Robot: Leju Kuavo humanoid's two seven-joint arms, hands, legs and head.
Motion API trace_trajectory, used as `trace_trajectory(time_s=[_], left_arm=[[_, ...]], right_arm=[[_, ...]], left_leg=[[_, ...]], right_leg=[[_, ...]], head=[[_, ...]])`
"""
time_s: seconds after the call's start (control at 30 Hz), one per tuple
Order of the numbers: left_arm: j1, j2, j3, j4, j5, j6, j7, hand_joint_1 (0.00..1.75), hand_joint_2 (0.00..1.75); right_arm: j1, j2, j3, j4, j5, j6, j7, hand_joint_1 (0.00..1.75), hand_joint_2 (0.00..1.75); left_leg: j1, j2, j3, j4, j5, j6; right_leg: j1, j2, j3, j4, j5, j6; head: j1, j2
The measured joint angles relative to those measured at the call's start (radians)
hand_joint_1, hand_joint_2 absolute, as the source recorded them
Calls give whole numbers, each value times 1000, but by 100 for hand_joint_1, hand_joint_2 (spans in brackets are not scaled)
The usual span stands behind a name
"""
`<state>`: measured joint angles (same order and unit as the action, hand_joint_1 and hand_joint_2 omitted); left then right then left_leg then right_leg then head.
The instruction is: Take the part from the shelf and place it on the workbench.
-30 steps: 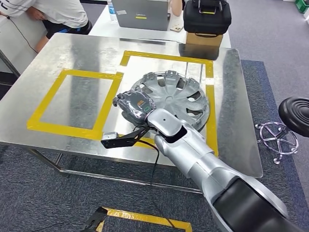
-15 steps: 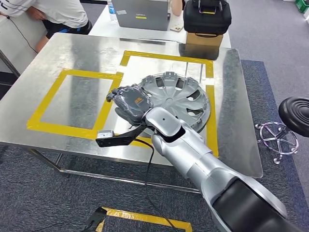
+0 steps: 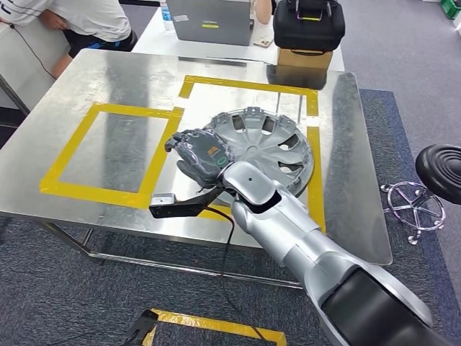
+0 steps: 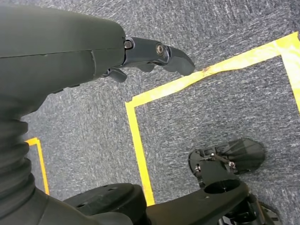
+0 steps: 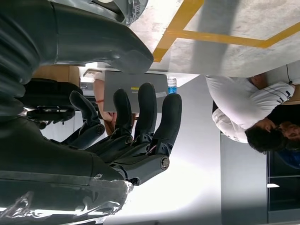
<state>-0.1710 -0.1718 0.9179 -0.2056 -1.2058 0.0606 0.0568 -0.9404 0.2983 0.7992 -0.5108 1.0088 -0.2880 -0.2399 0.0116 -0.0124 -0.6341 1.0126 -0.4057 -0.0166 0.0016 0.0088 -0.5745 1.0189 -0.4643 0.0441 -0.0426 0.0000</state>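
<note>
In your head view the part (image 3: 261, 148), a silver wheel cover, lies flat on the metal counter (image 3: 81, 79) at frame centre, inside the right yellow tape square (image 3: 312, 155). The right hand (image 3: 198, 155) sits over its left rim, empty. Your right wrist view adds what the head view hides: its fingers (image 5: 141, 117) spread apart. The left wrist view shows the left hand (image 4: 152, 56) over grey carpet (image 4: 219, 103), holding nothing.
</note>
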Motion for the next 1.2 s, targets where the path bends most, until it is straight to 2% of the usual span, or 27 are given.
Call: trace_trajectory(time_s=[0.23, 0.33, 0.4, 0.47, 0.53, 0.57, 0.6, 0.63, 0.67, 0.73, 0.77, 0.87, 0.9, 0.93, 0.97, 1.03, 1.07, 1.1, 1.13, 1.2], left_arm=[[1, 2, 9, 0, 0, 0, 14, 0, 175], [1, 4, 13, 0, 0, 0, 14, 0, 175], [0, 4, 14, 0, 0, 0, 14, 0, 175], [0, 3, 16, 0, 0, -2, 15, 0, 175], [1, 3, 19, 0, 0, -8, 18, 0, 175], [2, 3, 21, 0, 0, -11, 20, 0, 175], [4, 3, 22, 0, 0, -14, 21, 0, 175], [6, 3, 23, 0, 0, -16, 23, 0, 175], [7, 2, 24, 0, 0, -17, 24, 0, 175], [8, 3, 27, 0, 0, -17, 26, 0, 175], [9, 3, 29, 0, 0, -17, 26, 0, 175], [12, 3, 32, 0, 0, -17, 27, 0, 175], [13, 3, 32, 0, 0, -16, 27, 0, 175], [13, 4, 32, 0, 0, -16, 27, 0, 175], [13, 4, 32, 0, 0, -16, 27, 0, 175], [13, 3, 33, 0, 0, -16, 27, 0, 175], [13, 3, 33, 0, 0, -16, 27, 0, 175], [13, 3, 33, 0, 0, -16, 27, 0, 175], [13, 2, 33, 0, 0, -16, 28, 0, 175], [12, 2, 33, 0, 0, -15, 31, 0, 175]], right_arm=[[4, -5, 1, 0, -1, 0, 0, 175, 175], [4, -5, 1, 0, -1, 0, 0, 175, 175], [3, -5, 2, -1, -1, 0, 0, 175, 175], [4, -6, 2, -1, -2, 0, 0, 175, 175], [10, -8, 2, -1, -2, 1, 0, 175, 175], [15, -10, 3, -1, -2, 2, 1, 175, 175], [18, -11, 4, -1, -2, 2, 2, 175, 175], [20, -12, 5, 0, -2, 3, 3, 175, 175], [20, -12, 6, 0, -2, 3, 3, 175, 175], [18, -11, 7, 0, -2, 4, 3, 175, 175], [18, -11, 8, 0, -2, 4, 3, 175, 175], [20, -11, 9, 1, -1, 6, 3, 175, 175], [20, -10, 9, 1, -1, 6, 3, 175, 175], [19, -10, 9, 1, -1, 6, 3, 175, 175], [19, -9, 9, 1, -1, 7, 3, 175, 175], [21, -8, 10, 1, -1, 9, 3, 175, 175], [22, -8, 11, 2, -1, 10, 3, 175, 175], [24, -8, 11, 2, -1, 11, 3, 175, 175], [25, -8, 12, 2, -1, 12, 3, 175, 175], [23, -8, 13, 2, -1, 12, 2, 175, 175]], left_leg=[[-6, 0, 0, 2, -4, 5], [-8, 0, 1, -1, -4, 11], [-4, 3, 6, -8, 1, 17], [0, 5, 9, -12, 5, 21], [1, 6, 8, -12, 5, 22], [1, 6, 7, -12, 5, 22], [3, 6, 7, -12, 5, 21], [4, 6, 7, -11, 5, 18], [7, 6, 7, -11, 5, 14], [7, 4, 5, -10, 8, 1], [7, 3, 3, -9, 11, -7], [9, 3, 0, -12, 19, -28], [10, 3, -5, -5, 8, -33], [10, 4, -16, 19, -17, -37], [11, 5, -34, 67, -56, -40], [10, 5, -83, 205, -139, -43], [10, 5, -97, 259, -161, -44], [10, 5, -94, 277, -160, -43], [10, 5, -72, 258, -142, -42], [10, 5, 17, 137, -94, -41]], right_leg=[[-6, 0, 1, -2, 0, 4], [-10, 1, 2, -5, 0, 11], [-9, 0, -6, 12, -16, 17], [-10, -1, -48, 104, -71, 22], [-12, -1, -110, 235, -128, 26], [-12, -1, -129, 272, -133, 27], [-13, -1, -130, 271, -118, 28], [-14, -2, -114, 233, -87, 28], [-16, -2, -82, 167, -50, 30], [-16, 1, -22, 51, -4, 27], [-15, 3, -8, 23, 3, 21], [-12, 8, -17, 18, 11, -8], [-13, 8, -22, 17, 17, -17], [-14, 7, -27, 16, 23, -26], [-15, 6, -33, 15, 29, -33], [-12, 4, -50, 15, 41, -39], [-11, 4, -59, 15, 48, -39], [-11, 4, -68, 15, 56, -38], [-11, 4, -76, 16, 63, -36], [-11, 4, -91, 17, 76, -29]], head=[[0, 0], [0, 0], [2, 0], [6, 0], [9, 0], [10, 0], [10, 0], [10, 0], [11, 0], [11, 0], [12, 0], [11, 0], [10, 0], [9, 0], [7, 0], [5, 0], [5, 0], [5, 0], [5, 0], [4, 0]])
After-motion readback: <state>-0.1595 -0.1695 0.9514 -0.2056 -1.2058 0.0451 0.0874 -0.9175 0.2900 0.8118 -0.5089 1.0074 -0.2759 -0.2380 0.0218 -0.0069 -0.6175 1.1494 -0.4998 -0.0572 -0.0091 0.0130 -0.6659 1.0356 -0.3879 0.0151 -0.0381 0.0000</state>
